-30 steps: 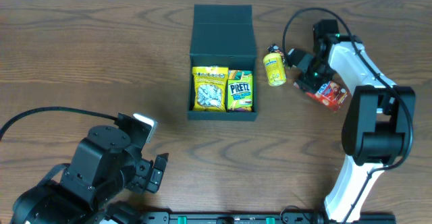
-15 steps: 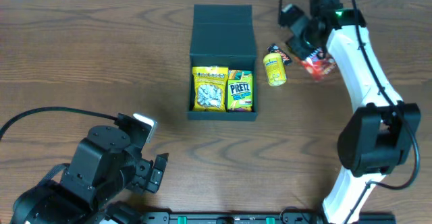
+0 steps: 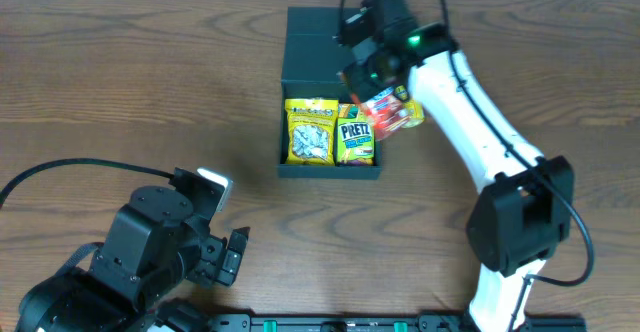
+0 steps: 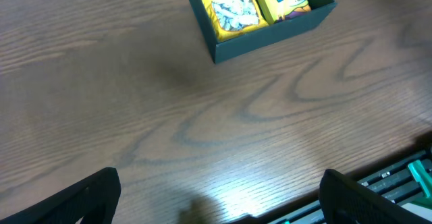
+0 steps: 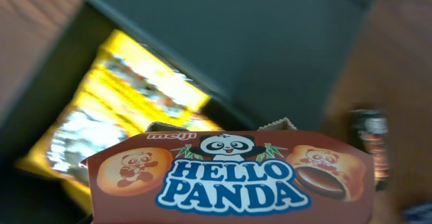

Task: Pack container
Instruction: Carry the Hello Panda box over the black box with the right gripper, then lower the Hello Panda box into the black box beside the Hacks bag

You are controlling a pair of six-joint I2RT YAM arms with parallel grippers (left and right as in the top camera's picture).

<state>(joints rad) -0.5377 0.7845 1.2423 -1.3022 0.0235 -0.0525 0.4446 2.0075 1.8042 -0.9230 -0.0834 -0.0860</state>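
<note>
- Our right gripper (image 3: 372,84) is clamped on a red Hello Panda box (image 3: 386,110) — in the wrist view its printed face fills the lower frame, lifted off the table.
- That box hangs over the right wall of the container (image 3: 330,170), partly above the Pretz packet (image 3: 356,138).
- We see the dark square container at the middle back of the wooden table (image 3: 150,92), with its flap lid (image 3: 330,22) open on the far side.
- In the near half, a yellow snack packet (image 3: 310,130) and the Pretz packet lie side by side, touching.
- Our left gripper (image 4: 219,183) stands with its jaws wide and nothing between them — high over bare wood, well apart from the container.
</note>
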